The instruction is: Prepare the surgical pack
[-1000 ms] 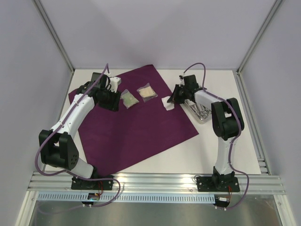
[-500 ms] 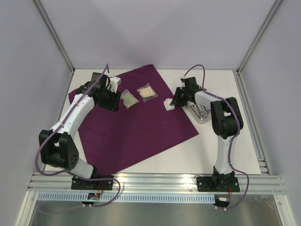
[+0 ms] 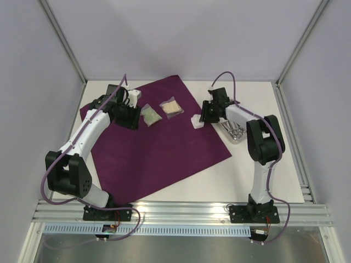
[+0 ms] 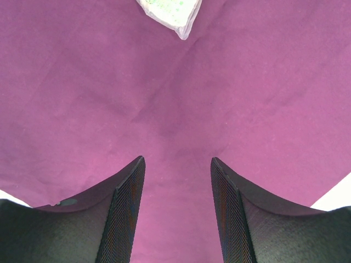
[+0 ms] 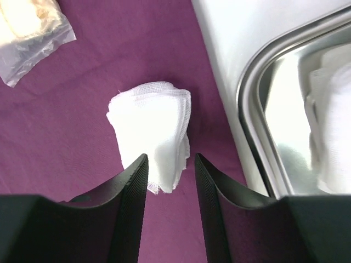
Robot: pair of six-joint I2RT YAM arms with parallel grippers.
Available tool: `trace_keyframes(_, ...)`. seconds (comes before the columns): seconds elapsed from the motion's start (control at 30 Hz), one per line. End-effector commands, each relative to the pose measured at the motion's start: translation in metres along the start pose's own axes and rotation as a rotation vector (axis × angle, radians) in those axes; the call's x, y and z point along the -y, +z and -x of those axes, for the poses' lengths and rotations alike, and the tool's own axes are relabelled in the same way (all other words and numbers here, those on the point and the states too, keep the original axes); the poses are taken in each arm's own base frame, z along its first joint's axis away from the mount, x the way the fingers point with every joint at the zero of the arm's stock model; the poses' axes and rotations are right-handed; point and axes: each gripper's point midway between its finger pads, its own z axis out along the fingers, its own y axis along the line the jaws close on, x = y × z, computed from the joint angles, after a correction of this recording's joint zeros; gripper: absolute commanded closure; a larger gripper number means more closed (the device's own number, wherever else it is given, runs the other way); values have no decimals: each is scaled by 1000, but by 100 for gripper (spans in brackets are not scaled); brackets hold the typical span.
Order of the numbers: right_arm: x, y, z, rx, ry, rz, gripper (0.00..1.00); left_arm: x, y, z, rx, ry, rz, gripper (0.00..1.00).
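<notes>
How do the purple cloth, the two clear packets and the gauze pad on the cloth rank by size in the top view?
1. purple cloth
2. greenish packet and pale packet: these look alike, so I do not rank them
3. gauze pad

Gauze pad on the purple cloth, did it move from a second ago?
Yes, slightly. The gauze pad sits a little further to the right, at the right edge of the purple cloth, just left of the steel tray.
</notes>
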Motion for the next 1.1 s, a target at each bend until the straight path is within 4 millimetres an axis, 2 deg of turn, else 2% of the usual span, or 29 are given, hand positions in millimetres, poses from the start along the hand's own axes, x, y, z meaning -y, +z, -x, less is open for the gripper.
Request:
trace_keyframes(0.0,-2,-24,26,80,-38,-22,58,2,-4,6,18,27,-11,40)
trace_keyframes(0.13,-6,-23,30,84,-25,11,54,2,-3,6,17,24,-13,40)
trace_keyframes(0.2,-5,-16,27,68,-16,20,54,1,-2,6,16,26,-13,40)
trace_keyframes(0.33,5,-1,25,41,47,46,59,2,-3,5,14,24,-14,40)
trace_keyframes(0.4,3,6,21,27,58,80,64,2,-3,4,13,23,-14,40)
trace_keyframes(0.5,-8,11,16,0,57,148,65,2,-3,4,14,24,-14,40)
trace_keyframes(0.9,-22,20,-1,-51,3,192,65,2,-3,4,16,25,-14,40)
trace_keyframes(1.07,-14,26,-6,-62,15,155,65,2,-3,3,13,23,-17,40)
